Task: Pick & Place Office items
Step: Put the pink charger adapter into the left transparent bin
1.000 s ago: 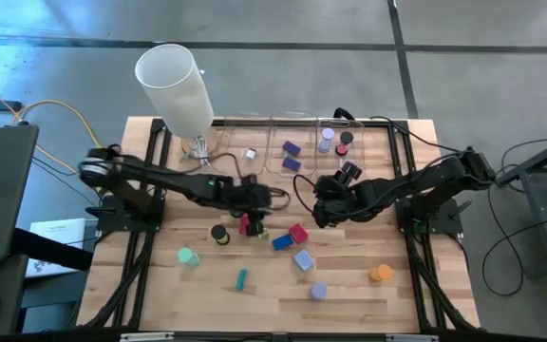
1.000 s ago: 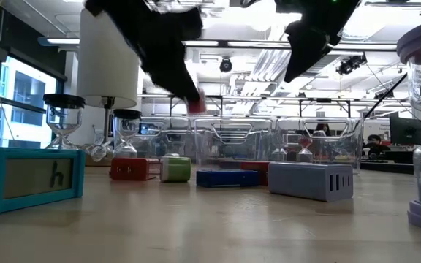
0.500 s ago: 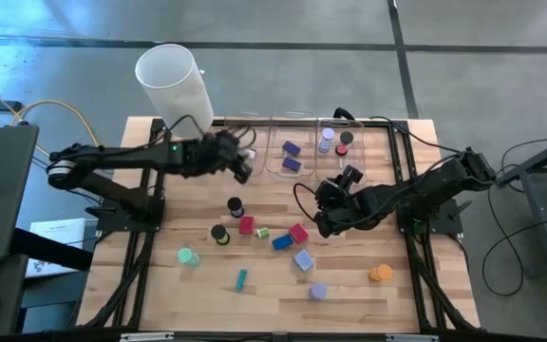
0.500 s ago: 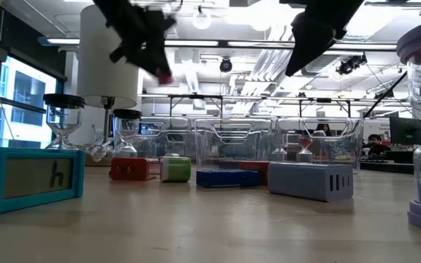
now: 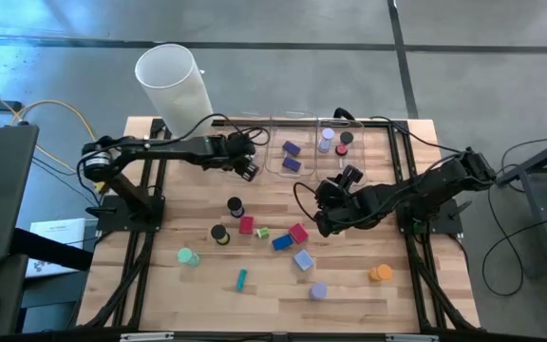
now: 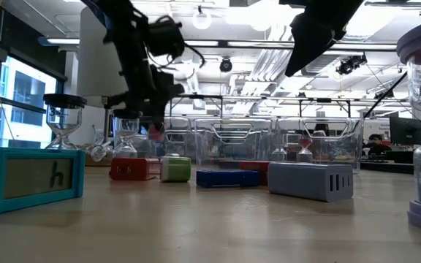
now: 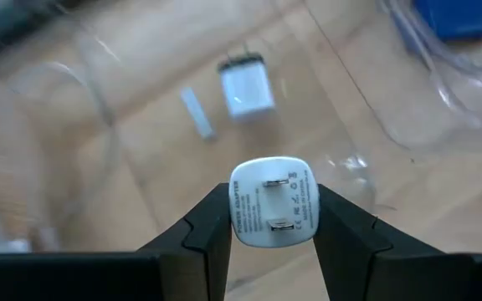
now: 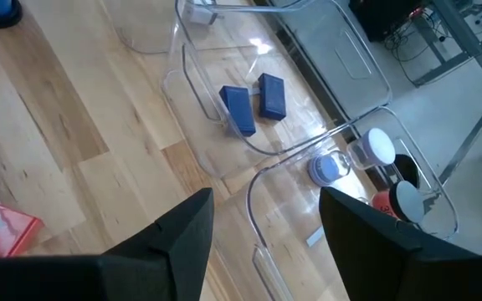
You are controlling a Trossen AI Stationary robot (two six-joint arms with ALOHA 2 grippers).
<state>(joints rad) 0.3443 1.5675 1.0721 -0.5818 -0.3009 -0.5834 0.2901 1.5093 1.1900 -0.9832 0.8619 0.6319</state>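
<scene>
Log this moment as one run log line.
left gripper: shut on white plug adapter, over leftmost clear bin | right gripper: open, empty, hovering mid-table | loose pieces remain on table

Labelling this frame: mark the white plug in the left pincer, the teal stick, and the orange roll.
white plug (image 7: 274, 201), left wrist view, its pronged face.
teal stick (image 5: 241, 277), high view, its middle.
orange roll (image 5: 380, 274), high view, its top.

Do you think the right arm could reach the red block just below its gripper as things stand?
Probably yes: the right gripper hangs open and empty beside the red block, and nothing covers it; only a blue block sits close.
</scene>
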